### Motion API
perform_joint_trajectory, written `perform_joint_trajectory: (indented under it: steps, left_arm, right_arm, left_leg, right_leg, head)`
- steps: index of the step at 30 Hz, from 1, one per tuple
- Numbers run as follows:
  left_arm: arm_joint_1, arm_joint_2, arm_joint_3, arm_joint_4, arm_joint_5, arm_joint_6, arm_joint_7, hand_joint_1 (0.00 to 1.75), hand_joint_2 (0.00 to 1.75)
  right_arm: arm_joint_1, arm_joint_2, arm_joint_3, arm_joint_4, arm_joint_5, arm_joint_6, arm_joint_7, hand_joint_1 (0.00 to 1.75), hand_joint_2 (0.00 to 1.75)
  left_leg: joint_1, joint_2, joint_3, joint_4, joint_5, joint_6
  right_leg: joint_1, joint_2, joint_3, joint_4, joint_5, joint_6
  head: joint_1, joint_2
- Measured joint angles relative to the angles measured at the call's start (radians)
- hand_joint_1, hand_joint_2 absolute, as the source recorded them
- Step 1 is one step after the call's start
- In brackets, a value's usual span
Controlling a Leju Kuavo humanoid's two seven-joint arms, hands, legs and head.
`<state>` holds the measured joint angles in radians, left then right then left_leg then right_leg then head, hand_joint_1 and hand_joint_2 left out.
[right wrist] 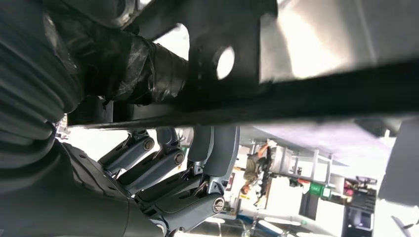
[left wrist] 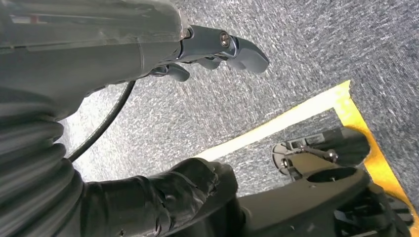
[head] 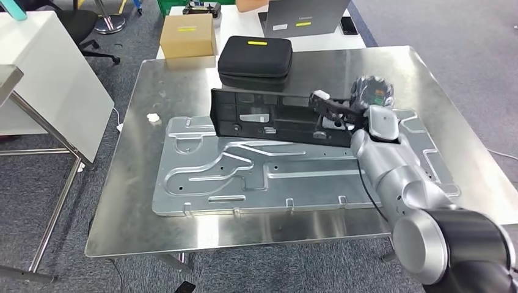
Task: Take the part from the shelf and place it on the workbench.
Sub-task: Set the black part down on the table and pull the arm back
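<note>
The part (head: 269, 119) is a long black plastic panel standing on its edge, tilted, over the silver stamped plate (head: 244, 177) on the steel workbench (head: 391, 67). My right hand (head: 333, 110) grips the panel's right end. In the right wrist view the black part (right wrist: 296, 94) runs between the taped thumb and the fingers (right wrist: 168, 168) curled beneath it. My left hand (left wrist: 148, 49) hangs over grey carpet with its fingers (left wrist: 237, 49) stretched out and nothing in them.
A black zip case (head: 255, 58) lies at the bench's far edge, close behind the panel. A cardboard box (head: 187, 33) and a grey laptop (head: 305, 15) sit beyond it. A white table (head: 55, 79) stands left. A small white scrap (head: 153, 118) lies on the bench.
</note>
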<state>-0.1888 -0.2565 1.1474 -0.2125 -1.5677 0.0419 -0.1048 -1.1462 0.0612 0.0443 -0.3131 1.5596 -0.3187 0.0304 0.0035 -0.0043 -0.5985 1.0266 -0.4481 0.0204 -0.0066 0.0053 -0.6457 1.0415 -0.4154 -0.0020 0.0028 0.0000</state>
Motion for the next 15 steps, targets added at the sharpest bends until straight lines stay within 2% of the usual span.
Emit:
perform_joint_trajectory:
  steps: [2, 3, 6, 7, 8, 9, 10, 12, 14, 15]
  left_arm:
    - [-0.001, -0.003, -0.006, 0.0, -0.003, -0.001, 0.0, 0.0, 1.75]
    - [-0.002, -0.004, -0.009, 0.0, -0.003, -0.001, 0.002, 0.0, 1.75]
    - [-0.002, -0.006, -0.014, 0.0, -0.003, -0.001, 0.007, 0.0, 1.75]
    - [-0.002, -0.006, -0.016, 0.0, -0.003, -0.005, 0.003, 0.0, 1.75]
    - [-0.001, -0.006, -0.019, 0.0, -0.003, -0.014, -0.008, 0.0, 1.75]
    - [0.0, -0.006, -0.023, 0.0, -0.001, -0.028, -0.022, 0.0, 1.75]
    - [0.001, -0.006, -0.027, 0.0, 0.002, -0.047, -0.039, 0.0, 1.75]
    - [-0.001, -0.006, -0.033, 0.0, 0.007, -0.077, -0.065, 0.0, 1.75]
    - [-0.003, -0.006, -0.037, 0.0, 0.008, -0.091, -0.077, 0.0, 1.75]
    - [-0.004, -0.006, -0.039, 0.0, 0.006, -0.092, -0.081, 0.0, 1.75]
  right_arm:
    - [0.032, 0.002, 0.0, 0.001, -0.006, -0.026, 0.0, 1.75, 1.75]
    - [0.043, 0.002, 0.0, 0.002, -0.008, -0.037, 0.0, 1.75, 1.75]
    - [0.067, 0.002, 0.0, 0.007, -0.01, -0.054, 0.0, 1.75, 1.75]
    - [0.074, 0.002, 0.0, 0.008, -0.01, -0.055, 0.0, 1.75, 1.75]
    - [0.078, 0.002, -0.001, 0.009, -0.009, -0.056, 0.0, 1.75, 1.75]
    - [0.08, 0.002, -0.001, 0.009, -0.008, -0.057, 0.001, 1.75, 1.75]
    - [0.079, 0.001, -0.003, 0.009, -0.007, -0.059, 0.002, 1.75, 1.75]
    - [0.076, -0.001, -0.004, 0.009, -0.002, -0.064, 0.004, 0.87, 0.87]
    - [0.072, -0.001, -0.005, 0.009, 0.003, -0.068, 0.007, 0.0, 0.0]
    - [0.069, -0.001, -0.006, 0.009, 0.005, -0.067, 0.01, 0.0, 0.0]
  left_leg:
    - [0.006, 0.0, 0.008, -0.014, 0.009, 0.009]
    - [0.008, 0.001, 0.012, -0.021, 0.012, 0.014]
    - [0.008, 0.005, 0.015, -0.024, 0.013, 0.021]
    - [0.008, 0.006, 0.016, -0.023, 0.012, 0.021]
    - [0.008, 0.006, 0.017, -0.022, 0.01, 0.021]
    - [0.008, 0.006, 0.019, -0.02, 0.009, 0.02]
    - [0.008, 0.005, 0.021, -0.017, 0.006, 0.017]
    - [0.006, 0.002, 0.022, -0.011, 0.0, 0.009]
    - [0.004, 0.0, 0.022, -0.009, -0.003, -0.002]
    - [0.004, -0.001, 0.023, -0.01, -0.002, -0.007]
  right_leg:
    - [0.0, -0.001, -0.003, 0.012, -0.012, 0.01]
    - [0.0, -0.001, -0.017, 0.043, -0.032, 0.015]
    - [-0.005, -0.001, -0.1, 0.216, -0.112, 0.025]
    - [-0.007, -0.001, -0.117, 0.253, -0.12, 0.028]
    - [-0.009, -0.002, -0.117, 0.255, -0.109, 0.03]
    - [-0.012, -0.003, -0.096, 0.217, -0.083, 0.03]
    - [-0.013, -0.004, -0.059, 0.151, -0.049, 0.029]
    - [-0.011, -0.004, 0.005, 0.032, -0.014, 0.022]
    - [-0.004, -0.004, 0.024, -0.003, -0.015, 0.013]
    - [-0.003, -0.004, 0.025, -0.006, -0.012, 0.008]
  head:
    - [0.001, 0.0]
    - [0.001, 0.0]
    - [0.001, 0.0]
    - [0.001, 0.0]
    - [0.001, 0.0]
    - [0.001, 0.0]
    - [0.001, 0.0]
    - [0.001, 0.0]
    - [0.001, 0.0]
    - [0.001, 0.0]
